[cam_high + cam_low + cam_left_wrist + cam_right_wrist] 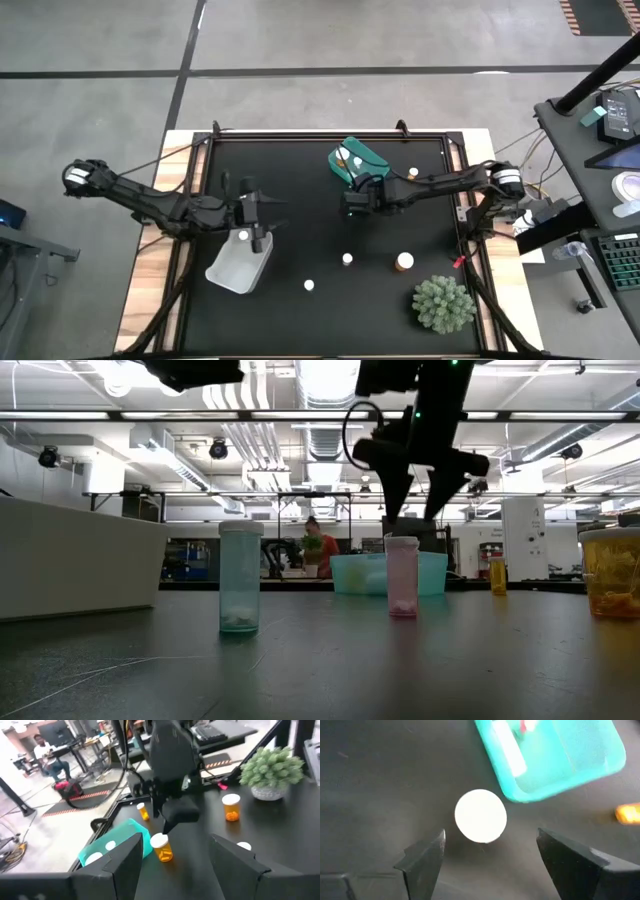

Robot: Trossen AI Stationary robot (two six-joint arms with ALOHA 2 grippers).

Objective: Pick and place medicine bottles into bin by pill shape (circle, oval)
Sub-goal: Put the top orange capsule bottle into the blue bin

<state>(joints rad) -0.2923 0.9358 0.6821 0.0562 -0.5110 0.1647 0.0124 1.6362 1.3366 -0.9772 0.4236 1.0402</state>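
Note:
My right gripper (pixel 490 855) is open and points down just above a bottle's white round cap (pixel 481 816). In the left wrist view this bottle (pixel 161 846) has an amber body and stands upright on the black table beside the teal bin (pixel 357 160). My left gripper (pixel 257 228) is open and empty over the white bin (pixel 238 265), where one white cap (pixel 244 236) shows. Other bottles stand on the table: a small blue one, a small pink one, an amber one (pixel 404 262), and a small orange one (pixel 412 172).
A green spiky plant (pixel 443 303) stands at the near right of the table. The teal bin (pixel 555 760) holds something white and red. Bare black table lies between the two arms. A person sits in the room beyond the table (pixel 47 757).

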